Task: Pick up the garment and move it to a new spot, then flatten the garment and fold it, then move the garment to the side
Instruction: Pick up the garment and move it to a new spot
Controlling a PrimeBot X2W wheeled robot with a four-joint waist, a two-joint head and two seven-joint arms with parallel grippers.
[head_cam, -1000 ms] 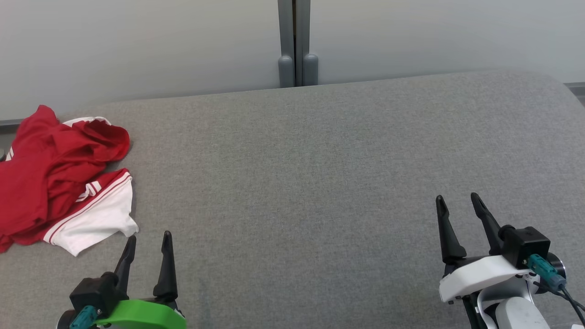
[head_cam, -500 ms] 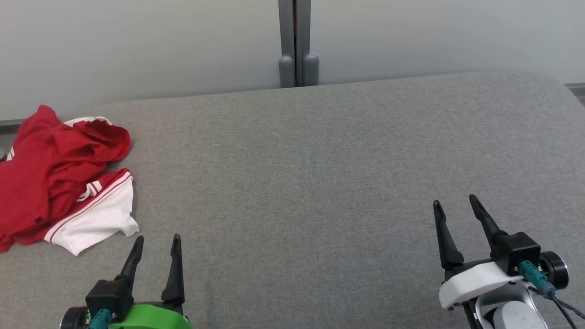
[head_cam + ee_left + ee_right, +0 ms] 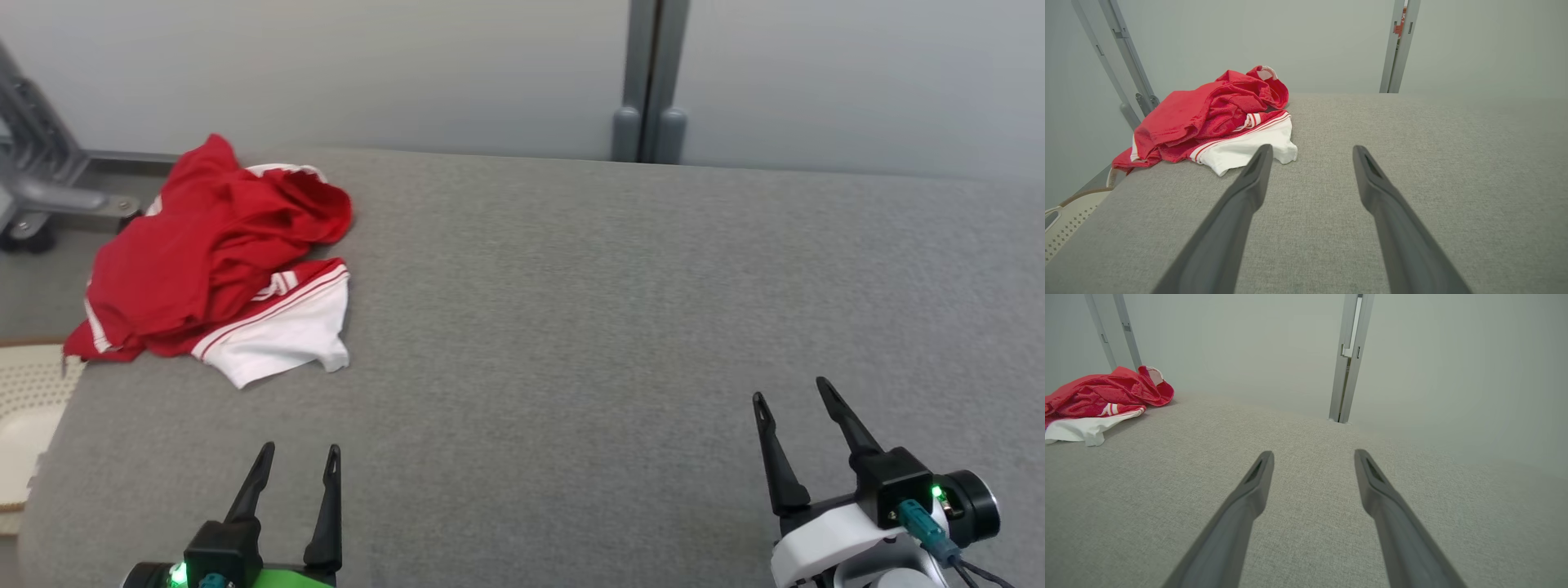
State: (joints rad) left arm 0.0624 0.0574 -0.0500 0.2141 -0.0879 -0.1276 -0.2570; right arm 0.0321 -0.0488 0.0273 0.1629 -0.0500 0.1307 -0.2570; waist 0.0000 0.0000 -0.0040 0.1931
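Since the garment point(image 3: 220, 261) lies bunched with no gripper on it, I judge we're at step one, the pickup. Left gripper point(image 3: 301, 447) is spread wide and empty. The heap sits ahead of its tips, slightly left, white hem nearest. Right gripper point(image 3: 790, 389) is also spread and empty, with the garment far off to its left. Next: reach the left arm forward and pinch the hem. The heap hugs the padded surface's point(image 3: 571, 327) left edge, so I'd drag toward the open room ahead of the right gripper.
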